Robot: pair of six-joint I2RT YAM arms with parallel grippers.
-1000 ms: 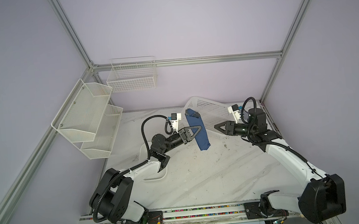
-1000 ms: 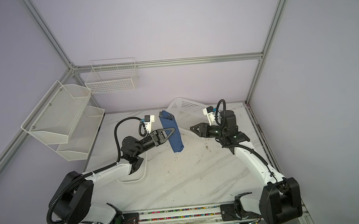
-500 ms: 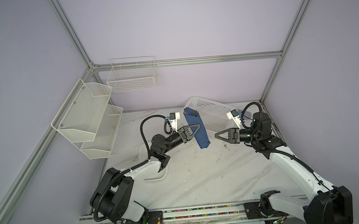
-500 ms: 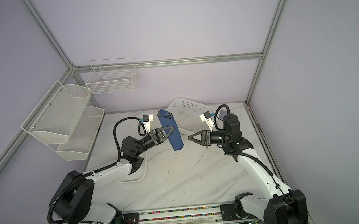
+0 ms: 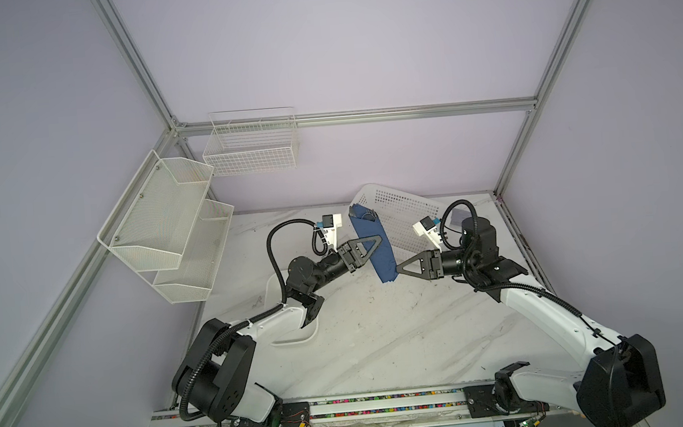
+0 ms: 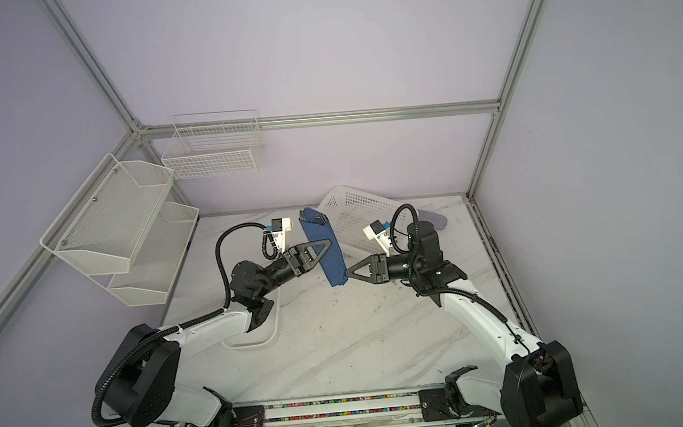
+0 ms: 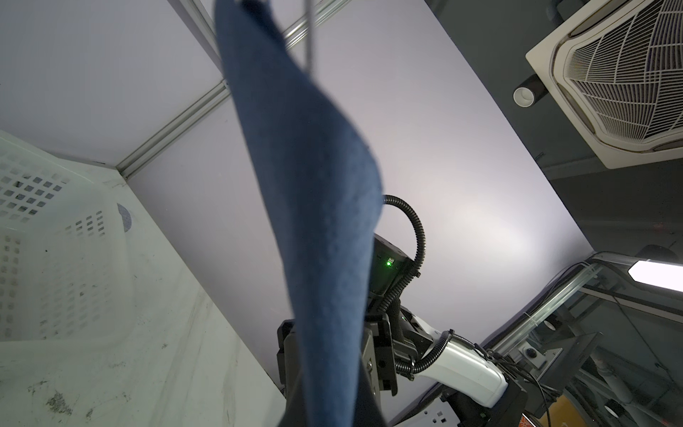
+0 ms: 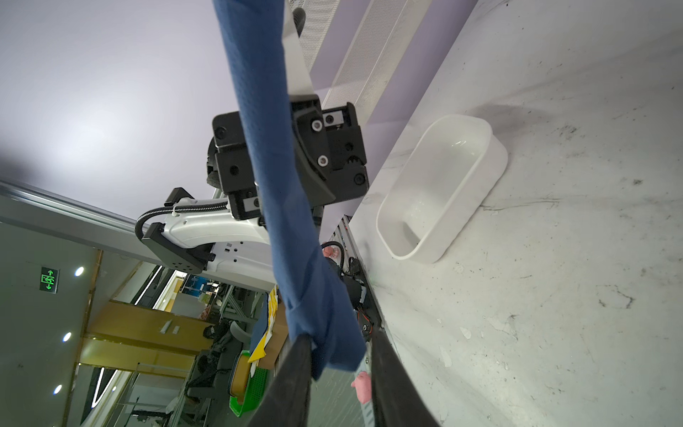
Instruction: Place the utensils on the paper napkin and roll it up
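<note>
Your napkin [image 5: 384, 263] is rolled into a long navy tube. It hangs clear of the tabletop [image 5: 383, 344] on a slant, with its upper end toward the back wall and its lower end toward the front. In both top views the tips of the utensils [image 5: 367, 214] poke out of the upper end (too small to say which piece is which).

Your left end effector [image 5: 380, 240] reaches in from the left and is clenched on the napkin about halfway along the roll. In the left wrist view the blue paper fills the middle of the picture, running away from the camera.

Your right end effector [image 5: 397, 267] comes in from the right and meets the roll at its lower end. In the right wrist view its two dark fingers [image 8: 295, 369] straddle that end. One lies against the paper and the other stands off with a gap showing, so this end effector is spread around the napkin, not clamped on it.

A perforated white basket [image 5: 411, 217] sits just behind the roll's upper end, at the back of the tabletop. A grey-blue case [image 6: 432, 218] lies beside the basket near the back right corner, partly hidden by the right arm. A white dish [image 8: 443, 185] rests on the left side of the tabletop, partly under the left arm.
</note>
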